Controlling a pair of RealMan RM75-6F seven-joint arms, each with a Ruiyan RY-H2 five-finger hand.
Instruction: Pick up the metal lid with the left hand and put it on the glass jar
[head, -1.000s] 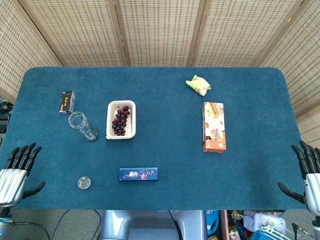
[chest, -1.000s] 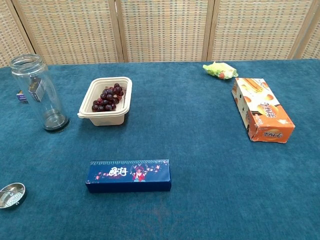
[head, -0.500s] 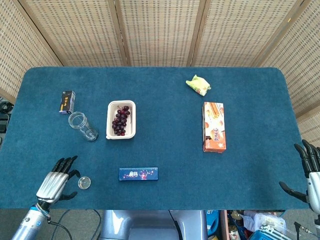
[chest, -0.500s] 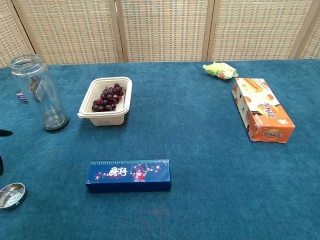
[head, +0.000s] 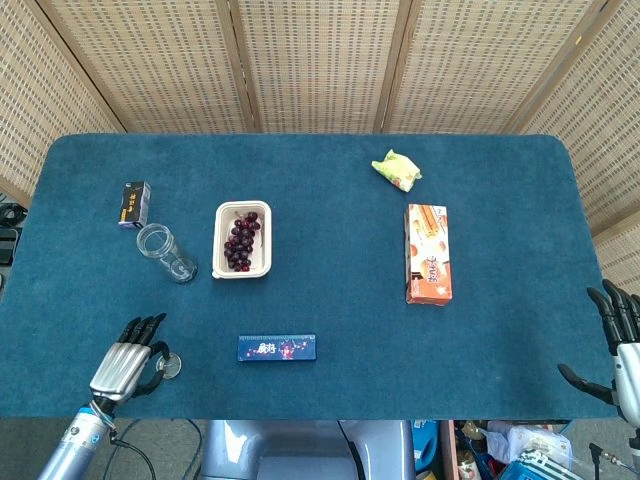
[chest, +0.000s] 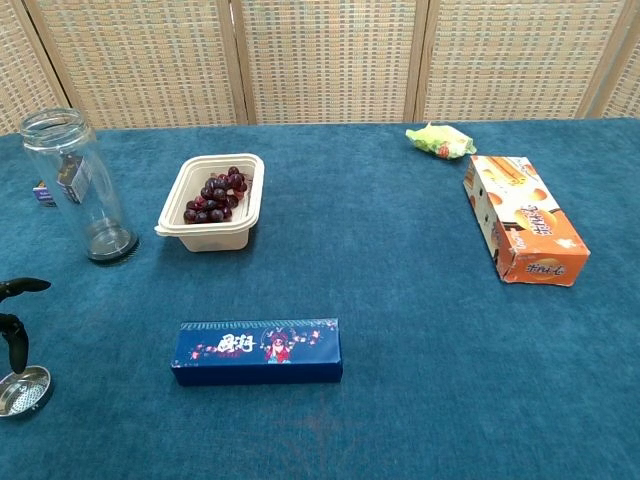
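The small round metal lid lies on the blue table near its front left edge. My left hand hovers just left of the lid, fingers spread and partly over it, holding nothing; only its dark fingertips show in the chest view. The empty clear glass jar stands upright further back on the left. My right hand is open at the table's front right edge, far from both.
A white tray of dark grapes sits right of the jar. A blue box lies right of the lid. A small dark box, an orange carton and a green packet lie elsewhere.
My left hand has moved from the table's left edge rightward and down to the lid, its fingers now reaching over it. The right hand has barely shifted.
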